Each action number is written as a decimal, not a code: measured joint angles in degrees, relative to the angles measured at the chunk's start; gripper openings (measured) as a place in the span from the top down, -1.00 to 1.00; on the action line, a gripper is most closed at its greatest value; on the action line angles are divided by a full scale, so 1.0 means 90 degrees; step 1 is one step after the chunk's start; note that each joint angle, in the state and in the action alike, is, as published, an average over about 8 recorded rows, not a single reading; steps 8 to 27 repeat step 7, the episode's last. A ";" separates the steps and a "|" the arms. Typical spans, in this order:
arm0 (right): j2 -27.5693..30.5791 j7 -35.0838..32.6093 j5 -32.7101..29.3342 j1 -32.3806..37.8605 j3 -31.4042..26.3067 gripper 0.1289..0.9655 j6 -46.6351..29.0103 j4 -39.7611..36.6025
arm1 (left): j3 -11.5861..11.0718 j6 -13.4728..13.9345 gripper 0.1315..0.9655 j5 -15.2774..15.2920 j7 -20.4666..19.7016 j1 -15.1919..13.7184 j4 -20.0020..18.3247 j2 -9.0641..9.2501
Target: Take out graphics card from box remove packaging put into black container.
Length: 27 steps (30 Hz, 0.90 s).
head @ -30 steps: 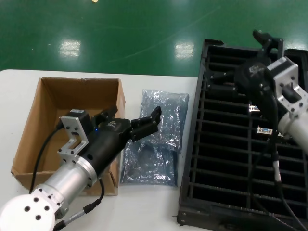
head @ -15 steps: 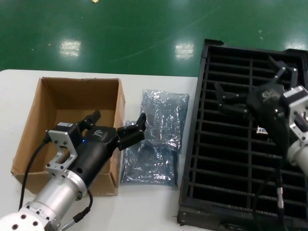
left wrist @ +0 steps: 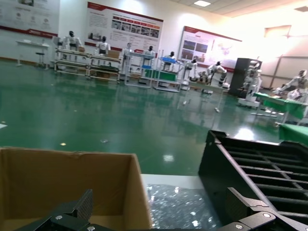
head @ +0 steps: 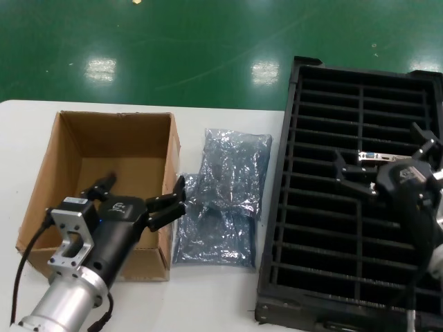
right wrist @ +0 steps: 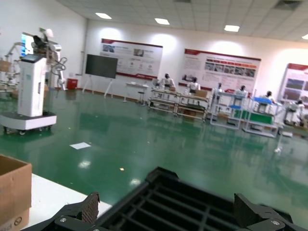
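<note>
Green glossy floor everywhere, with ceiling lights bouncing off it, and the wrist views show a big hall with poster boards on the walls, racks and other robots parked along the far side. The bench is plain white. On it sits the brown cardboard box, open on top, and from the head view its inside looks bare. Just beside its right wall lie two crinkly grey-blue bags, overlapping each other, flat on the bench, between the box and the black container. The container takes up the right side, all narrow slotted rows. Two graphics cards are already standing in rows near the far right, silver brackets showing. The left pincer hangs over the box's near right corner, fingers spread wide with nothing between them, one fingertip reaching out over the nearer bag. The right pincer hovers above the container right by those cards, also spread wide and carrying nothing.
</note>
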 joint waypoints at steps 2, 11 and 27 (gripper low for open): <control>0.0009 -0.0068 0.0129 -0.0128 0.0033 -1.00 0.0077 0.0028 | -0.0035 -0.0073 -1.00 -0.0089 0.0177 0.0077 -0.0025 0.0003; 0.0026 -0.0184 0.0352 -0.0352 0.0091 -1.00 0.0209 0.0077 | -0.0097 -0.0199 -1.00 -0.0243 0.0482 0.0213 -0.0068 0.0007; 0.0026 -0.0184 0.0352 -0.0352 0.0091 -1.00 0.0209 0.0077 | -0.0097 -0.0199 -1.00 -0.0243 0.0482 0.0213 -0.0068 0.0007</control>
